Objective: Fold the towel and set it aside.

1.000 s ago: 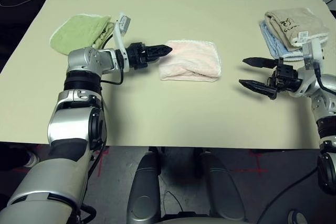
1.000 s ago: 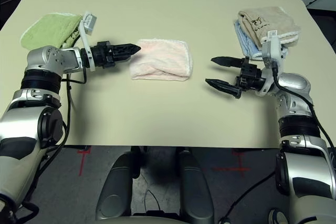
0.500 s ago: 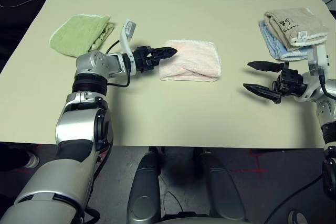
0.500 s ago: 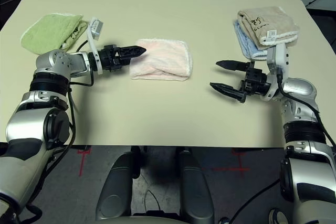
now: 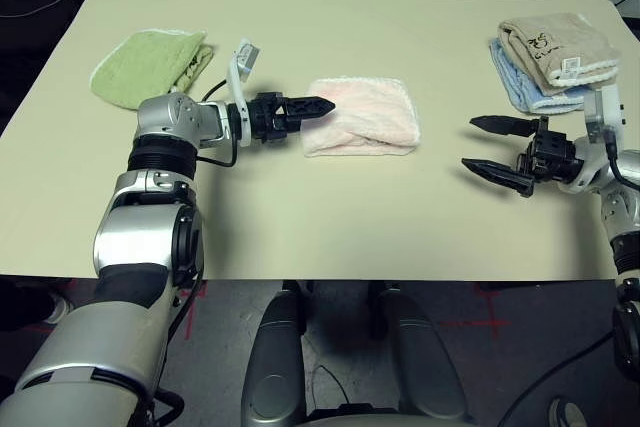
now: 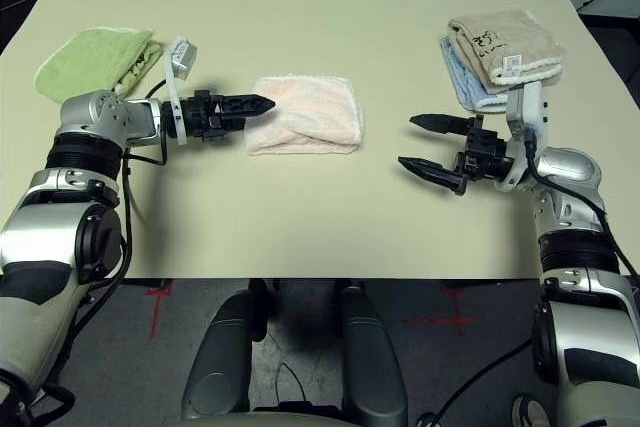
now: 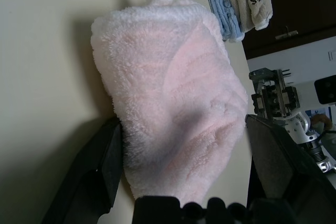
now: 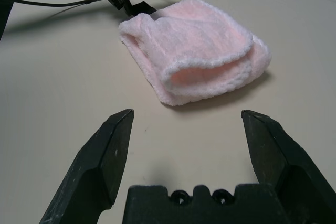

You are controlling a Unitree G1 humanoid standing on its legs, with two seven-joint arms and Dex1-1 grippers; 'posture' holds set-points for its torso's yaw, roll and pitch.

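Spanning the scene, a beige table [image 5: 330, 217] bears the folded towel [image 5: 362, 117]; both end effectors gape empty.

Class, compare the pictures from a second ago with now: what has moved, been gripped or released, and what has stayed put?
Little changed. The left gripper stays open at the pink towel's left end, nothing gripped or released. The right gripper drew slightly to the right, still open. The folded towel, green towel and beige-and-blue stack lie as before.
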